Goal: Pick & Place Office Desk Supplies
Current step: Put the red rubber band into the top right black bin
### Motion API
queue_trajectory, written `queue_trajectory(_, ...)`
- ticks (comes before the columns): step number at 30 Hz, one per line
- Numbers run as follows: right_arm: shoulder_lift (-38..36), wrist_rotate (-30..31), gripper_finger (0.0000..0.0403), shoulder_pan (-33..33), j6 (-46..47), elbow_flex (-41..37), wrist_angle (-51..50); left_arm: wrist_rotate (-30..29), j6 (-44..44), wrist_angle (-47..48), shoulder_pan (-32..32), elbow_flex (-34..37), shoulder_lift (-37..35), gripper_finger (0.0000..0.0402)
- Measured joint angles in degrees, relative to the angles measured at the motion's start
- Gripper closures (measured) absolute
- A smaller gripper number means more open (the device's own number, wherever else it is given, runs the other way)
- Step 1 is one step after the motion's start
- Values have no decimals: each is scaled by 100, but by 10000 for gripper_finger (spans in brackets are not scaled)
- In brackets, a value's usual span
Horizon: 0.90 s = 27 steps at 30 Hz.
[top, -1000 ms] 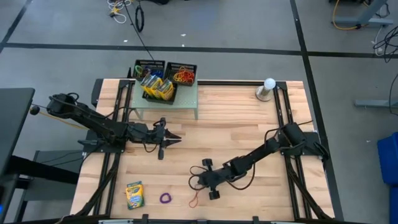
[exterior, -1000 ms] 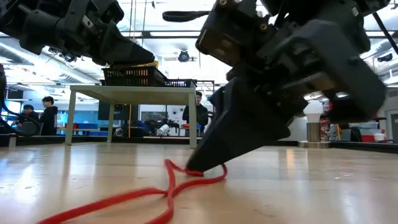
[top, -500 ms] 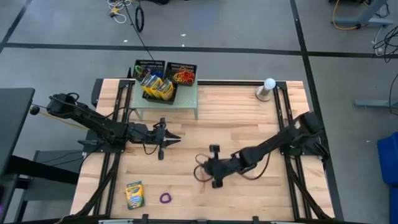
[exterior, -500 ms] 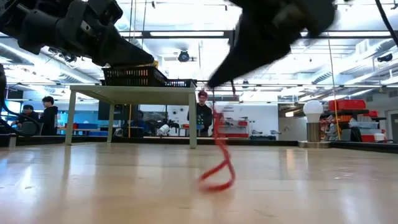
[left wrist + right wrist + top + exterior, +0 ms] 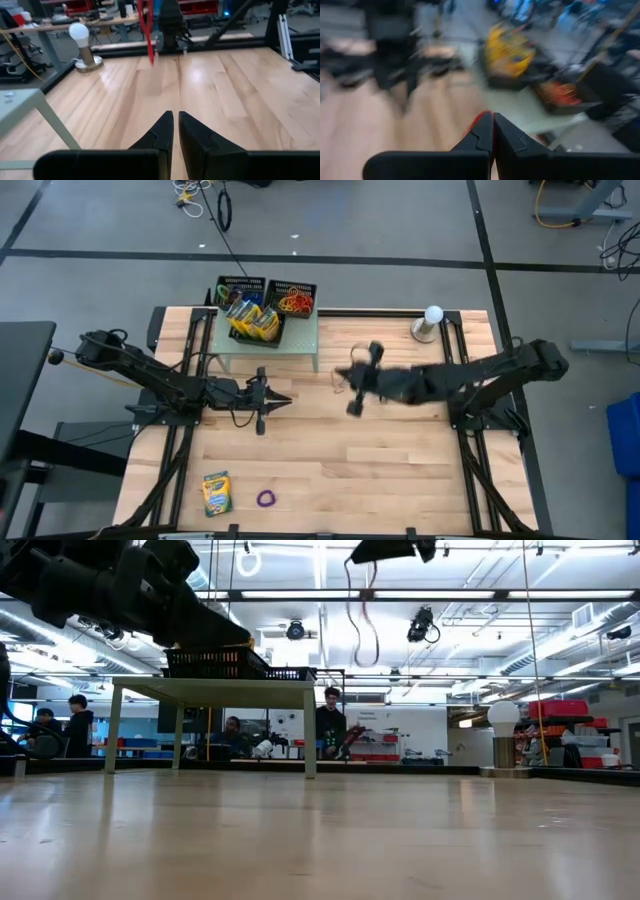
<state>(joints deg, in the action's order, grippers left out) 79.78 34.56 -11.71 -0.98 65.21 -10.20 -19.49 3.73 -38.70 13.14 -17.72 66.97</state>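
1. High view: a pale wooden table (image 5: 330, 450) stands on a grey floor crossed by dark lines. At its far left sits a small pale-green raised stand (image 5: 300, 338) bearing three black mesh trays (image 5: 240, 284), one filled with yellow crayon boxes (image 5: 255, 322), another with a pile of rubber bands (image 5: 295, 304).
2. A white ball-topped grey stand (image 5: 430, 322) rests at the far right corner of the table.
3. Near the front left edge lies one crayon box (image 5: 216, 493), and just beside it, to the right, a purple rubber band (image 5: 266, 499).
4. Low view: beyond the table is a large workshop with ceiling lights and benches; several people (image 5: 330, 725) are in the background.
5. The right gripper (image 5: 345, 376) is raised above the middle of the table, right of the green stand. Its jaws are pressed together on a red rubber band (image 5: 362, 620), which dangles freely in a long loop beneath it.
6. The left gripper (image 5: 288, 399) hovers over the table's left half, in front of the stand, holding nothing, its fingers (image 5: 162, 131) nearly together with only a thin slit between them.
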Motion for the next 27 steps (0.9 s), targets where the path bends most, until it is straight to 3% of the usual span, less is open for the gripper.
queue_trajectory(5, -67, -22, 398, 803, -724, 4, 1027, 2, -112, 48, 3, 0, 114, 369)
queue_trajectory(12, 473, -1107, 399, 2390, -885, 206, 2375, 4, 31, -652, -2, 0, 384, 369)
queue_trajectory(16, 1181, -1725, 399, 3073, -764, 1030, 2344, -10, 50, -745, -13, 0, 391, 369)
queue_trajectory(21, 2241, -2306, 399, 3468, -684, 2447, 2148, -15, -18, -761, -8, 0, 391, 369)
queue_trajectory(27, 3220, -2404, 399, 3584, -531, 3519, 1082, -2, -53, -760, -3, 0, 391, 369)
